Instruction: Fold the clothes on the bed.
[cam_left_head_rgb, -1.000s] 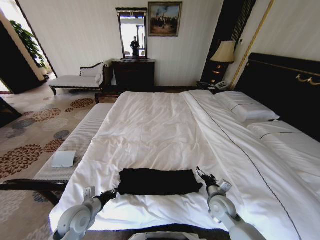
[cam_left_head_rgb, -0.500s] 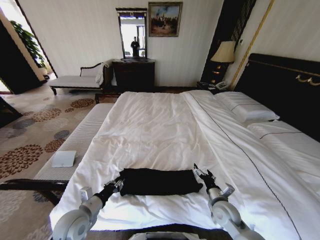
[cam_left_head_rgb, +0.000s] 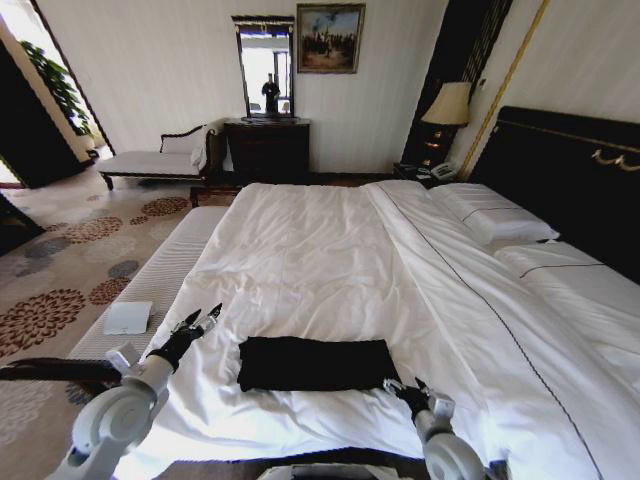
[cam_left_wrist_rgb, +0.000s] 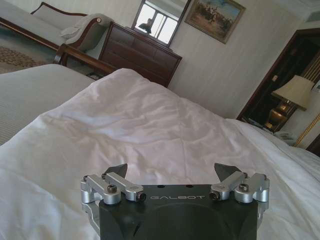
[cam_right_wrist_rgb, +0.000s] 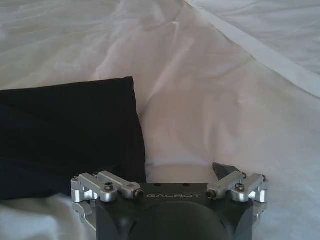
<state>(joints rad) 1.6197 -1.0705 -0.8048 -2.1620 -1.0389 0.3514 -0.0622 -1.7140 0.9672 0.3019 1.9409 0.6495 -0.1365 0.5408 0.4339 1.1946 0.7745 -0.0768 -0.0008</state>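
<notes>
Left gripper sits lower left of the head view, raised over the white duvet, jaws apart, nothing btwn them, clear of the clothes. Right gripper, bottom centre-right, jaws also apart, tips just beside the shirt's right edge. Black shirt lies folded into a flat rectangle, bottom centre, near the foot of the bed.

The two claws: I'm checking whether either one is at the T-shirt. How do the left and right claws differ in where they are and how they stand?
The left claw is raised, off to the T-shirt's left and apart from it; the right claw sits low at the folded shirt's near right corner. The left wrist view looks across the white duvet; the right wrist view has black fabric by one finger. Both are open and hold nothing.
</notes>
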